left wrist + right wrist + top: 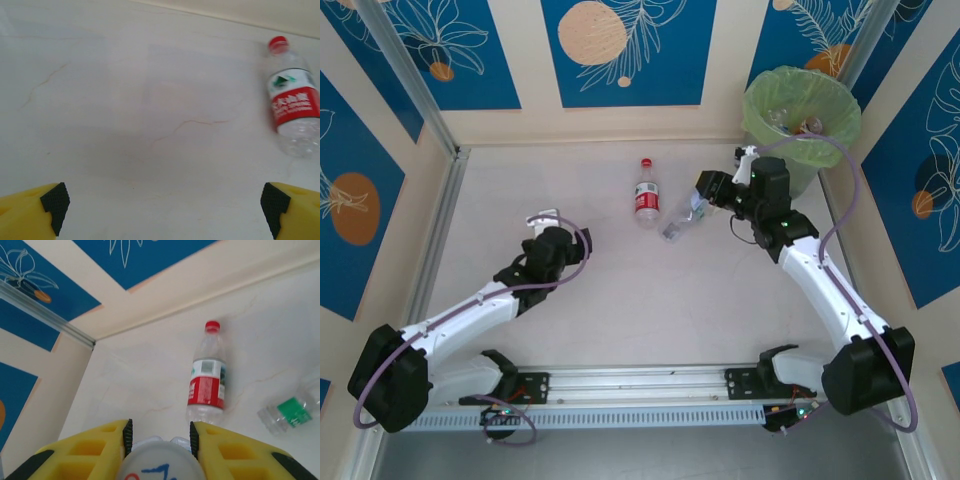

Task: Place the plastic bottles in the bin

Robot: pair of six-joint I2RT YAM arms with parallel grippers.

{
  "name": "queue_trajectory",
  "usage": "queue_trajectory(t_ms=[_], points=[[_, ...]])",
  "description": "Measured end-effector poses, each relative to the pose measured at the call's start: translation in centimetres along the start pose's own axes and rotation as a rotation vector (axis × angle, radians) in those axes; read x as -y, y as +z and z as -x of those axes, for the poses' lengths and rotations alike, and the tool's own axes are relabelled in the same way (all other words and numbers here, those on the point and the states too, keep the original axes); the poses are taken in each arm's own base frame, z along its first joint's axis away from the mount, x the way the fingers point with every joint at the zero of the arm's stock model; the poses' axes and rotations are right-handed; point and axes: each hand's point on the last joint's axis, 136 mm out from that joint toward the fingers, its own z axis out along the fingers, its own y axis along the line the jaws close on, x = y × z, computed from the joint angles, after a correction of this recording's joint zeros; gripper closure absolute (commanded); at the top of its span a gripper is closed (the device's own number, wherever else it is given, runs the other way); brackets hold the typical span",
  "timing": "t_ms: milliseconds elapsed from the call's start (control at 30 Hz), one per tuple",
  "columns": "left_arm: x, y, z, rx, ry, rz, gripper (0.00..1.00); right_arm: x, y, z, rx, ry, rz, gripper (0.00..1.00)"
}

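The pale marble-look table (620,310) takes up most of my overhead view. At its far right corner stands the bin (840,100), lined with a light-green bag, and I can see clear plastic inside it.

Both arms reach in from the near edge. The right arm ends near the bin, and the left one stops over bare table left of centre.

Out on the table, a bottle with a red cap and red label (647,198) lies on its side at mid-table, cap toward the back wall. Just beside it, nearer the right arm, a smaller clear bottle with a green label (292,412) also lies flat, apart from the first.

The right gripper (161,437) has its yellow fingers drawn in tight on a third bottle (162,465). I see this one end-on between the black pads, a whitish round face with blue marks, and it is lifted off the surface.

The left gripper (165,210) is spread as wide as it goes and holds nothing. Its pads hang over bare table, with the red-labelled bottle off to its right.
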Motion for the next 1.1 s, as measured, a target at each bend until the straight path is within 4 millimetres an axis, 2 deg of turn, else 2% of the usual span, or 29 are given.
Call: queue_trajectory(t_ms=[200, 333, 500, 733, 833, 1100], points=[[-3.8, -0.4, -0.5, 0.005, -0.055, 0.195, 0.00, 0.3, -1.8, 3.5, 0.117, -0.044, -0.020, 1.00], [-4.5, -0.6, -0.4, 0.017, -0.056, 0.228, 0.00, 0.6, -3.0, 6.3, 0.213, -0.067, -0.031, 1.00], [-3.8, -0.3, -0.3, 0.019, -0.044, 0.198, 0.00, 1.3, -4.7, 10.8, 0.371, -0.107, -0.068, 1.00], [-2.1, 0.3, -0.5, 0.001, -0.033, 0.116, 0.00, 1.0, -6.4, 19.1, 0.582, -0.223, -0.156, 1.00], [-1.8, 0.4, -0.6, -0.010, -0.027, 0.094, 0.00, 1.4, -6.7, 22.0, 0.663, -0.303, -0.217, 1.00], [-0.7, 0.4, -0.4, -0.012, -0.017, 0.036, 0.00, 3.0, -5.8, 29.0, 0.754, -0.440, -0.334, 1.00]])
